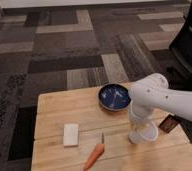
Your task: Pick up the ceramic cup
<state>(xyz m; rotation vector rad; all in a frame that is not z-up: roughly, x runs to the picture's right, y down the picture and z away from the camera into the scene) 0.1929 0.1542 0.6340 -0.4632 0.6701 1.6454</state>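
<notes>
While the white arm reaches in from three o'clock, its gripper (pixel 141 131) is down right at the ceramic cup (pixel 143 134), which stands on the wooden table (pixel 54 105) near its four o'clock edge. The wrist hides the fingers, so I cannot tell how they stand. The dark blue bowl (pixel 114 96) sits at the cup's eleven o'clock; nothing shows inside it. A carrot (pixel 94 157) lies at the cup's eight o'clock, a flat white block (pixel 70 134) at nine, and a small dark packet (pixel 168 124) at two.
</notes>
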